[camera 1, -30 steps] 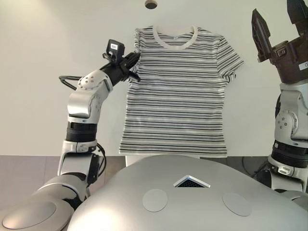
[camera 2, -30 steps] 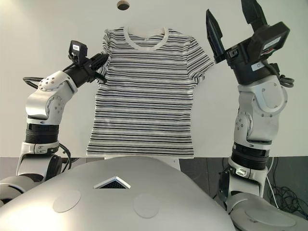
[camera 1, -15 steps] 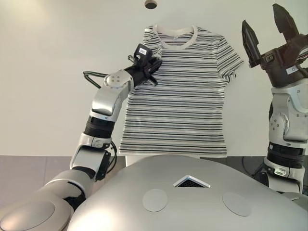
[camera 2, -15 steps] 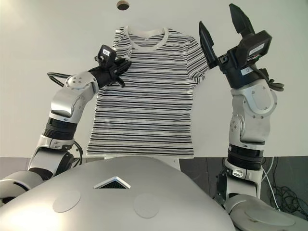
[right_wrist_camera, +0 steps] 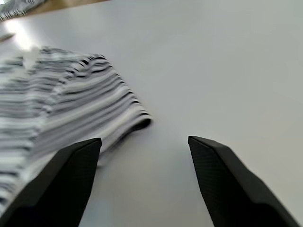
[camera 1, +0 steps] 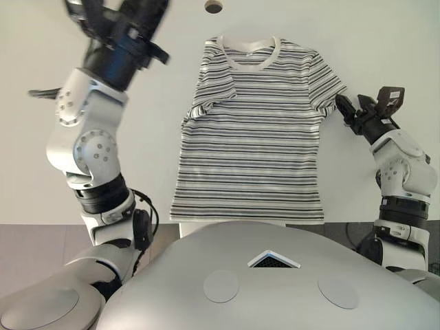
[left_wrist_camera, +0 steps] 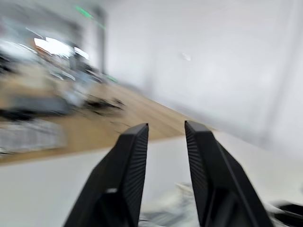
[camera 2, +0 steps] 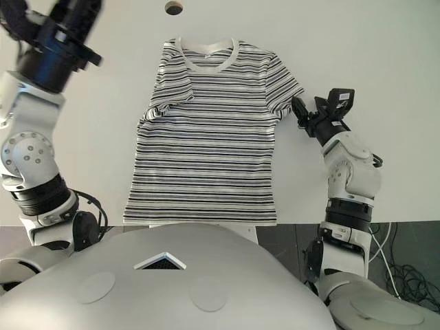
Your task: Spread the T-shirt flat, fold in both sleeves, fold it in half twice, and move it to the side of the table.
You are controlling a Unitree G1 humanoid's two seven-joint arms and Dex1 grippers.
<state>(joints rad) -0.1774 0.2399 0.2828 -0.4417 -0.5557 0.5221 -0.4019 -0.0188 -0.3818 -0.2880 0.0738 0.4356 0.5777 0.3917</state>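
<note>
The striped T-shirt (camera 1: 251,137) lies flat on the white table (camera 1: 82,179), collar away from me. Its left sleeve (camera 1: 210,103) is folded in over the chest. Its right sleeve (camera 1: 328,86) still spreads outward. My left gripper (camera 1: 113,14) hangs high above the table's far left, well away from the shirt; the left wrist view shows that gripper (left_wrist_camera: 165,135) open and holding nothing. My right gripper (camera 2: 307,110) sits low on the table just outside the right sleeve. It is open (right_wrist_camera: 144,144), with the sleeve's hem (right_wrist_camera: 109,109) lying ahead between the spread fingers.
A small round hole (camera 1: 215,6) sits in the table beyond the collar. The table's near edge (camera 1: 69,221) runs just under the shirt's hem. Cables (camera 2: 405,275) lie on the floor at the right. Bare table surface flanks the shirt.
The left gripper let go of the left sleeve, which now lies folded over the chest, and rose up and to the left. The right gripper came down beside the right sleeve.
</note>
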